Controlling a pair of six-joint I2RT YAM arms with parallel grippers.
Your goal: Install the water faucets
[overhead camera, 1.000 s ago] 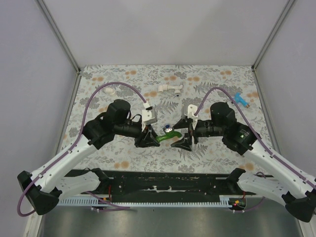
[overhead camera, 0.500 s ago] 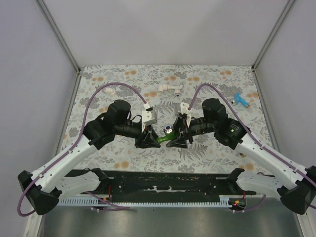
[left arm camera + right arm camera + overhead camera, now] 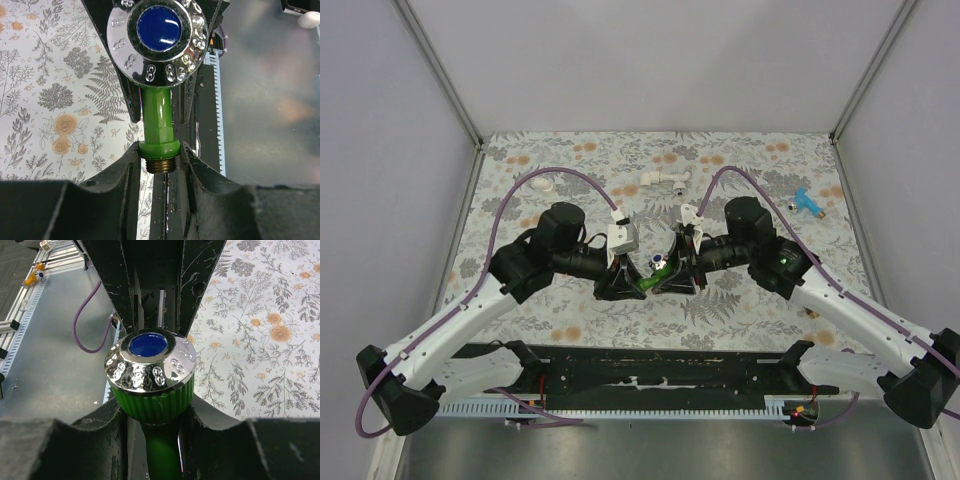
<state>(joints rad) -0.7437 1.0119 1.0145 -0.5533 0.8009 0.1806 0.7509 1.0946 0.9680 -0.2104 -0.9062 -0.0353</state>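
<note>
1. Desk [image 3: 750,310]: covered with a grey floral-print cloth with orange blooms. Both arms reach in over it from the near edge.

2. Small white round plastic cap [image 3: 542,185]: lies at the far left of the desk, well apart from the arms.

3. Left fingers [image 3: 127,170]: black, clenched on the green collar just above the brass thread. One finger presses each side of it in the left wrist view. A purple cable [image 3: 510,205] loops over this arm.

4. Bright green plastic faucet [image 3: 159,117]: the task's piece, held between the two arms over the middle of the desk, nearer the front. Its parts are a straight green stem, a brass threaded end [image 3: 160,166], a ribbed green knob [image 3: 152,407], and a chrome cap with a round blue centre [image 3: 148,346]. It does not touch the cloth.

5. Short white elbow pipe fitting [image 3: 660,180]: lies on the cloth beyond the held faucet, towards the far edge, untouched.

6. Right fingers [image 3: 100,440]: black, closed around the ribbed knob from the opposite side. Both meet its ribs with no gap showing in the right wrist view.

7. Small blue plastic faucet [image 3: 808,201]: lies at the far right of the desk, near the edge, well apart from both arms.
</note>
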